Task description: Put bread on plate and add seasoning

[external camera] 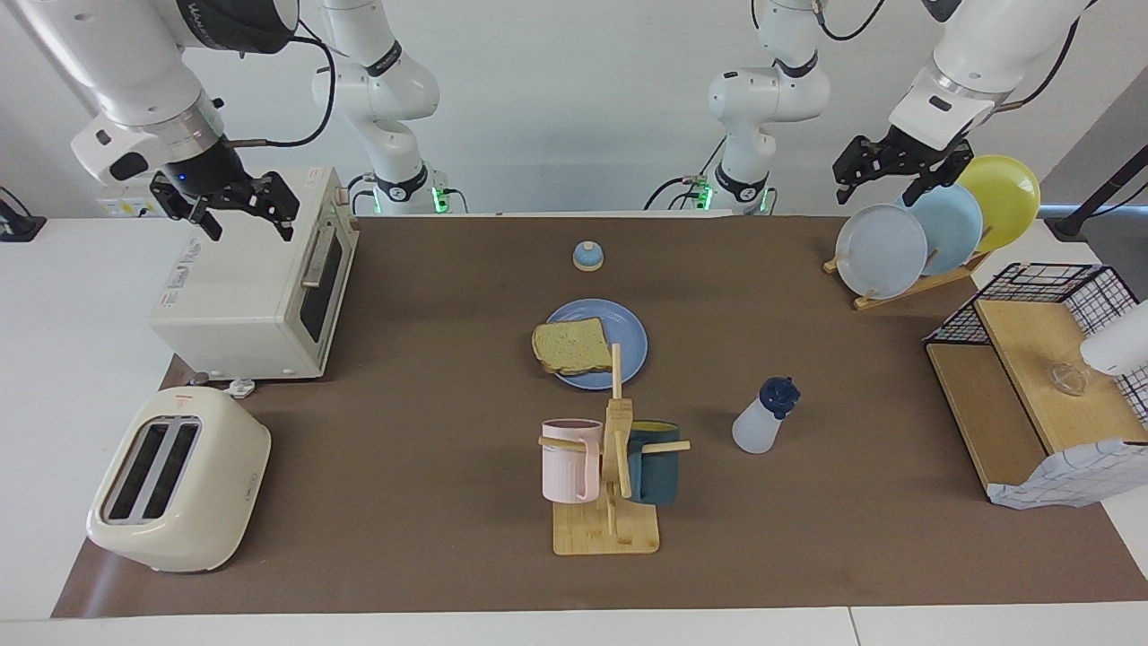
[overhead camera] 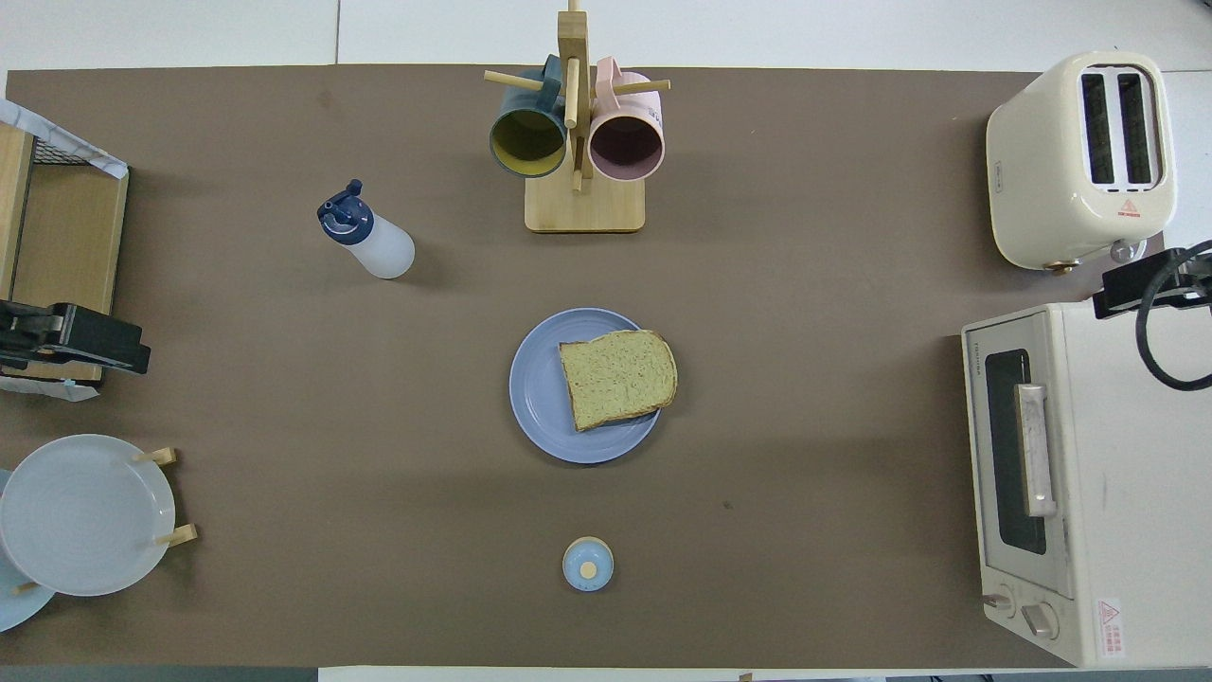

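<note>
The square tan bread [external camera: 571, 345] [overhead camera: 617, 377] lies on the round blue plate [external camera: 630, 341] [overhead camera: 535, 388] mid-table, its crust edge overhanging the rim toward the right arm's end. The seasoning bottle [external camera: 762, 417] [overhead camera: 367, 239], white with a navy cap, stands upright farther from the robots than the plate, toward the left arm's end. My left gripper [external camera: 883, 184] [overhead camera: 76, 339] hangs open and holding nothing near the wire shelf. Over the toaster oven, my right gripper [external camera: 251, 229] [overhead camera: 1141, 289] is also open and holds nothing.
A toaster oven [external camera: 251, 287] and a cream toaster [external camera: 175, 480] sit at the right arm's end. A mug tree [external camera: 610, 467] with two mugs stands farther out than the plate, a small bell [external camera: 587, 256] nearer. A plate rack [external camera: 933, 224] and wire shelf [external camera: 1031, 377] fill the left arm's end.
</note>
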Controlling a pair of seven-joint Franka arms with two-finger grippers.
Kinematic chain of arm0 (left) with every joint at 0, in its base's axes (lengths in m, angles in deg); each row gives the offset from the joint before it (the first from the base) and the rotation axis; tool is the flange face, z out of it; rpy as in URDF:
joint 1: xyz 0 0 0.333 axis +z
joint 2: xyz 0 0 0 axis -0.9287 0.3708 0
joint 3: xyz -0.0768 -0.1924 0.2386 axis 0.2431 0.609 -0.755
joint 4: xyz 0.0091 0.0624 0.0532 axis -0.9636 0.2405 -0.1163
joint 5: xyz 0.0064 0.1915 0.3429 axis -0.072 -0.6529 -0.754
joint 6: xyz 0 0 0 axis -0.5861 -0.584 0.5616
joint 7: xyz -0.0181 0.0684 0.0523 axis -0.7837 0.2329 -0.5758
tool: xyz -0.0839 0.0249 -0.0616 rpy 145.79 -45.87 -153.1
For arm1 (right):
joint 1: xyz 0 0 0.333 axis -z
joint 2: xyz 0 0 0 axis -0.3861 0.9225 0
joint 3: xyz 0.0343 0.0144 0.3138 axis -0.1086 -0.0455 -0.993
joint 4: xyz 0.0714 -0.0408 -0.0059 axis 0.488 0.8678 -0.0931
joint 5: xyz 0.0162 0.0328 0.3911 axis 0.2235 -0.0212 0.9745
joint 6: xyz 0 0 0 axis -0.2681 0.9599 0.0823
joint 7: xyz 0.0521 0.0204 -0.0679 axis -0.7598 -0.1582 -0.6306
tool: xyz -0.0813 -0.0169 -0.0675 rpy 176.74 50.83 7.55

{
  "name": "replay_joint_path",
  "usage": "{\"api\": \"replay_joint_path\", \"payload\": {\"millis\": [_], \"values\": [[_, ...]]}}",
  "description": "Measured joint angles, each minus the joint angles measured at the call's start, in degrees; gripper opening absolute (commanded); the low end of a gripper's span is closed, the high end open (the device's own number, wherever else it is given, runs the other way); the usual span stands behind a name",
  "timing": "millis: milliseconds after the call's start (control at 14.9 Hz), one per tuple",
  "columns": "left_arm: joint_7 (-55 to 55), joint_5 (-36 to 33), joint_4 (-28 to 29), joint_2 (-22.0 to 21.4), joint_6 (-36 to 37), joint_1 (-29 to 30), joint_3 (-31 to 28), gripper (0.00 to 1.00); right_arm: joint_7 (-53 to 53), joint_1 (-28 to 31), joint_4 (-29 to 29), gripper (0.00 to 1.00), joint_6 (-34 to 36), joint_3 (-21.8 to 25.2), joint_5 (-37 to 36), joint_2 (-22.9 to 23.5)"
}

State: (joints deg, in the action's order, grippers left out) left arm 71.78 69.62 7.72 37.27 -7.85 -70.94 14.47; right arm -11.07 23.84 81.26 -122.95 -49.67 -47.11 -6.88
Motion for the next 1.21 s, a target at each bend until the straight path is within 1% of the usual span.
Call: {"api": "replay_joint_path", "payload": {"millis": [336,471,606,1211], "values": [[-0.6,0.0,0.0,1.3,-0.9,0.0,0.2,1.0,0.0,0.0,0.0,1.0,0.0,0.0,0.0,0.0],[-0.6,0.0,0.0,1.4,-4.8,0.0,0.2,1.0,0.0,0.0,0.0,1.0,0.0,0.0,0.0,0.0],[-0.7,0.0,0.0,1.4,-6.8,-0.1,0.2,1.0,0.0,0.0,0.0,1.0,0.0,0.0,0.0,0.0],[-0.8,0.0,0.0,1.8,-7.1,-0.1,0.4,1.0,0.0,0.0,0.0,1.0,0.0,0.0,0.0,0.0]]}}
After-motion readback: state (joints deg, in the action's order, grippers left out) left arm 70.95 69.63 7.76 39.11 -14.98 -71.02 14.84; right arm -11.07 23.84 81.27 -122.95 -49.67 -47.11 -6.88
